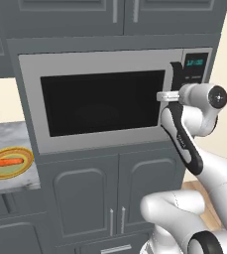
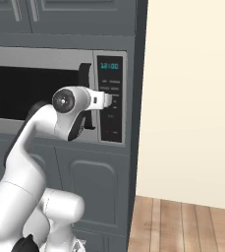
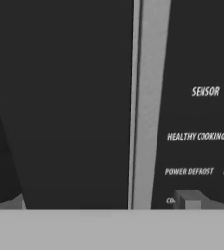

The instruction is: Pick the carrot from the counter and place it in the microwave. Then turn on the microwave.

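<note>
arm raised and bent, hand point(image 1: 163, 96) level at microwave point(image 1: 102, 101) door handle point(image 1: 176, 79), fingers spread wide, gripping nothing, carrot point(image 1: 10, 161) on plate point(image 1: 9, 163)

Readable text for you, all on the microwave point(image 3: 196, 97) keypad panel, white lettering in the hand view: "SENSOR", below it "HEALTHY COOKING", then "POWER DEFROST". Further labels at the panel's edge and bottom are cut off. Cyan display point(image 2: 109, 65) shows digits, looks like "12:00", too blurred to confirm.
</note>
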